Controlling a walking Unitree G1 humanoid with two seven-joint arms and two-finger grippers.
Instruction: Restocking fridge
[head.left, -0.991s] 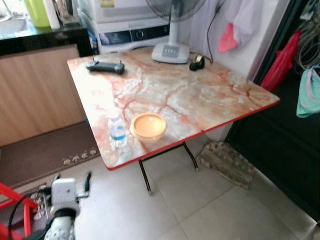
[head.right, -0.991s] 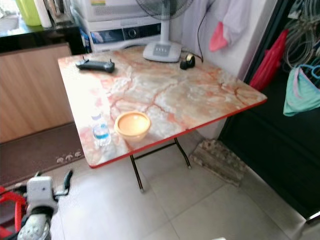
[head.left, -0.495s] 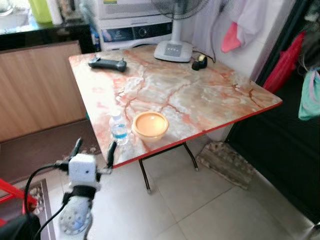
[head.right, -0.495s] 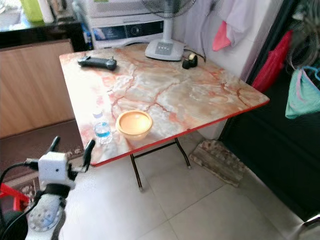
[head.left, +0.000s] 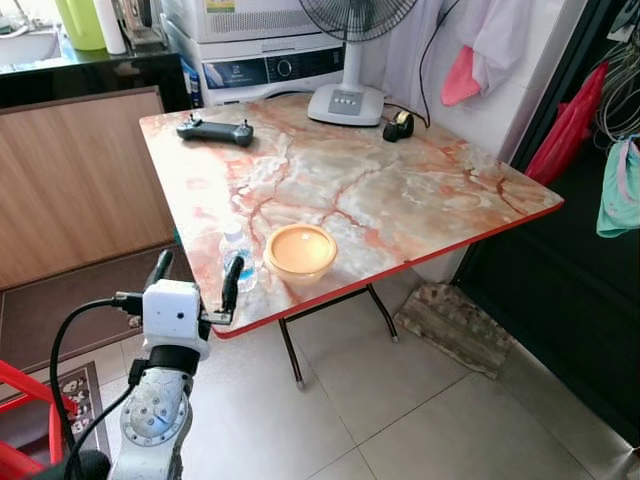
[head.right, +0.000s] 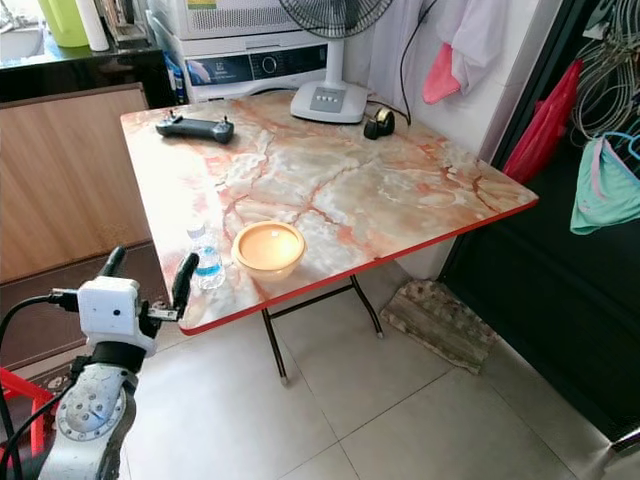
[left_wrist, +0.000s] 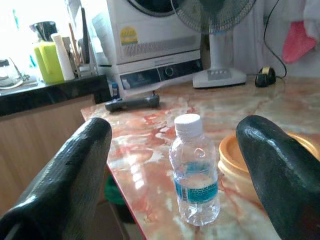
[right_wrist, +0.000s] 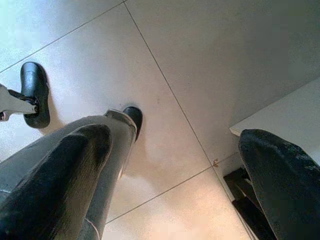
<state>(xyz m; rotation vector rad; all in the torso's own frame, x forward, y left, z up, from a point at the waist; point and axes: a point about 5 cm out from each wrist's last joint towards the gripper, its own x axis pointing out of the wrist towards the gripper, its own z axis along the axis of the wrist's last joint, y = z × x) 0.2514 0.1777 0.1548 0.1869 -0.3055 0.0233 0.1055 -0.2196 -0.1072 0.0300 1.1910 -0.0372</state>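
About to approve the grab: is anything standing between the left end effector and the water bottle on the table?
Nothing visible does. The left end effector is open and raised at the table edge, its fingers framing the water bottle in the left wrist view. The orange bowl stands beside the bottle, off the approach line.

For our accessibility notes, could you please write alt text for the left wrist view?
A small clear water bottle with a white cap stands on a marble-patterned table, framed between the open left pincer's black fingers. An orange bowl sits beside it.
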